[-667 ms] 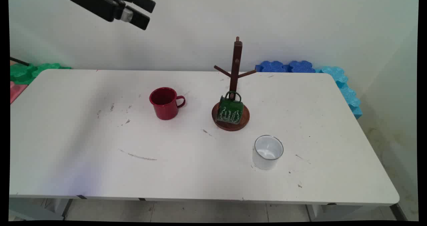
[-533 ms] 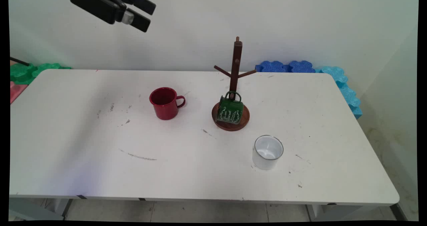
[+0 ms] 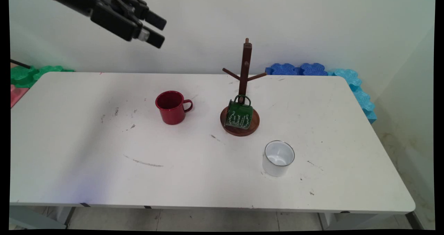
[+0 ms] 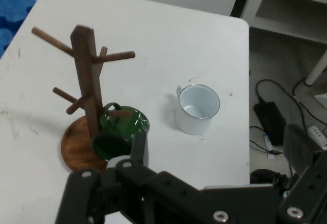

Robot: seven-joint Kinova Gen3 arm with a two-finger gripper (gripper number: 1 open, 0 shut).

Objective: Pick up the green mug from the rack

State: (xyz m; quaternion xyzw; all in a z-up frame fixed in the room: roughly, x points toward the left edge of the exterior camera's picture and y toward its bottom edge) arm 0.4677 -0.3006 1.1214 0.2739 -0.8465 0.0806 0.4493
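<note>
Gripper [image 3: 158,30], fingers spread and empty, hangs high above the table [image 3: 69,151], nearest the red mug [image 3: 170,107]; a steep descent risks tipping it, imo.

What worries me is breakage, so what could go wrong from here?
The green mug hangs tilted by its handle on a low peg of the mug tree; a knock to the tree could unhook it. The open gripper is high above the table; if it came down carelessly, a finger might clip the upright red mug, the nearest thing to it.
</note>
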